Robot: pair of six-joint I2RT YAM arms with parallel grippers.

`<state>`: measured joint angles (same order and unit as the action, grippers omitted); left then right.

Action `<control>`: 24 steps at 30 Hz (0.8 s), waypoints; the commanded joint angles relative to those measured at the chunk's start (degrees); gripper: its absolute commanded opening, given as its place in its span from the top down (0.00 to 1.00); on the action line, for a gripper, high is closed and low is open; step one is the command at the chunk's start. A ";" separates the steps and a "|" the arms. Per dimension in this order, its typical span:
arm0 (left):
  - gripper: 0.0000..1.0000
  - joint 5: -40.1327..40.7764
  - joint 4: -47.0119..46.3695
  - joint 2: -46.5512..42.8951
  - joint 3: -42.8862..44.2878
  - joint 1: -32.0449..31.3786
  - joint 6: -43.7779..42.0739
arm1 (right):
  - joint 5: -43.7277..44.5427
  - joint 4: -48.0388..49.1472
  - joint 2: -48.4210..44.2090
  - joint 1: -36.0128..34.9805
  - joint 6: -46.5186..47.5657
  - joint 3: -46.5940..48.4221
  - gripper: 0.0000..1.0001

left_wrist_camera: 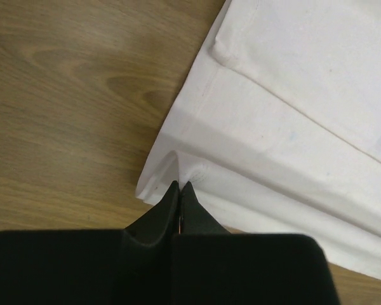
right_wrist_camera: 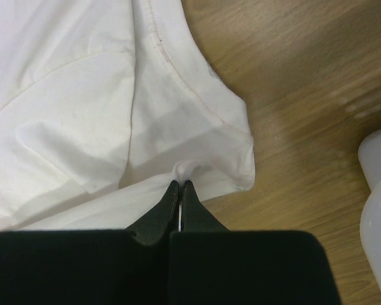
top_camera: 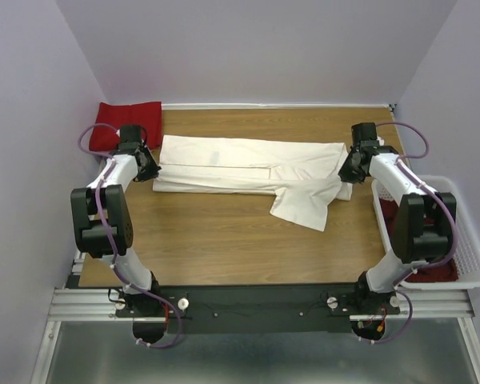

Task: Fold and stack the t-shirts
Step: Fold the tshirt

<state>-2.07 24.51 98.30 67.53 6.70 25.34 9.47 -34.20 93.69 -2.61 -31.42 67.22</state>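
Note:
A cream-white t-shirt (top_camera: 248, 168) lies folded lengthwise across the back half of the table, one sleeve spilling forward at the right. My left gripper (top_camera: 148, 170) is shut on its left end; the wrist view shows a pinched ridge of white cloth (left_wrist_camera: 197, 171) at the fingertips (left_wrist_camera: 180, 186). At the shirt's right end my right gripper (top_camera: 346, 172) is shut on a small bunched fold (right_wrist_camera: 189, 170), its tips (right_wrist_camera: 180, 184) pressed together. A bright red t-shirt (top_camera: 124, 124) lies folded at the back left corner. A dark red t-shirt (top_camera: 420, 240) lies in the basket.
A white plastic lattice basket (top_camera: 472, 256) stands off the table's right edge, beside the right arm; its rim (right_wrist_camera: 378, 190) shows in the right wrist view. Bare wooden table (top_camera: 224, 240) spreads in front of the white shirt. Purple walls close in the back and sides.

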 commanded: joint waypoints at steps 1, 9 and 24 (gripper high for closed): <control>1.00 -0.40 -2.19 1.63 2.52 0.42 0.50 | 2.22 -0.61 2.63 1.03 1.71 3.18 0.99; 1.00 0.13 -3.33 5.14 4.45 -0.11 0.58 | 2.21 -0.61 5.89 1.12 2.85 6.78 0.99; 1.00 1.10 -7.37 8.48 3.14 -0.55 2.43 | 3.09 0.97 11.86 1.12 3.65 10.48 0.99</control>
<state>-2.26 19.84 105.62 70.87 6.15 27.24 9.56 -34.13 103.77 -2.22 -28.45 76.09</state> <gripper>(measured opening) 0.009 0.012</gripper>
